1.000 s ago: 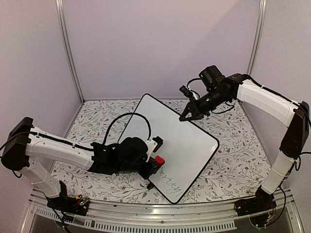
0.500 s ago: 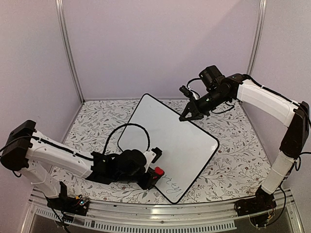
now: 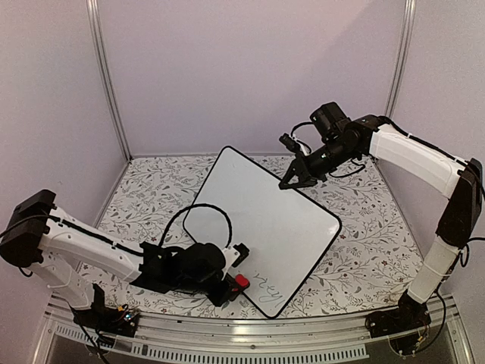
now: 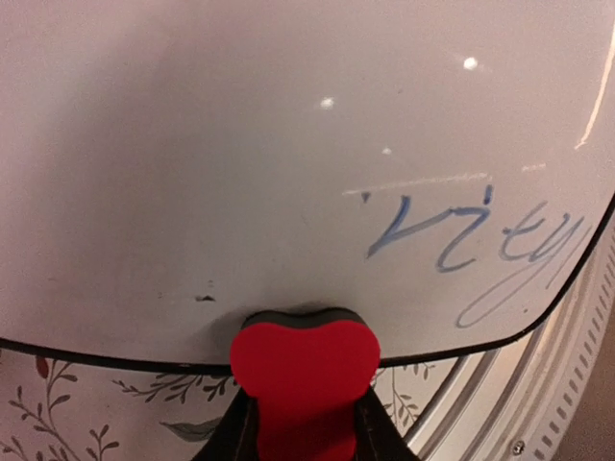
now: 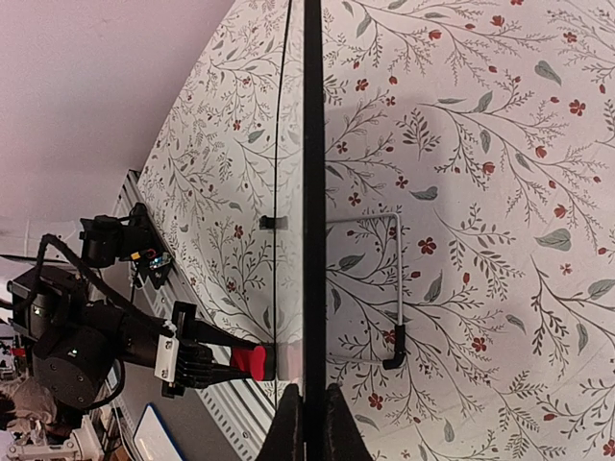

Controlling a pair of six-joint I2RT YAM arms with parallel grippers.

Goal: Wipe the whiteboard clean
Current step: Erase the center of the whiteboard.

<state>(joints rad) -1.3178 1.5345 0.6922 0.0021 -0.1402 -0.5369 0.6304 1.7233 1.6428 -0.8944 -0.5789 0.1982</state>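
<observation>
Left wrist view: left end effector (image 4: pixel 306 437) clamps the red eraser (image 4: pixel 306 360) at the whiteboard (image 4: pixel 240 144) rim; right end effector (image 3: pixel 298 178) grips its far edge.

blue cursive handwriting (image 4: pixel 476 240) is seen on the whiteboard (image 4: pixel 192 144), close to the rounded corner at the lower right of the left wrist view. the letters caught there can be read as "rity" or "vity"; the first one cannot be settled. in the top view the same line is too small to be read, and in the right wrist view the board is seen edge-on.
</observation>
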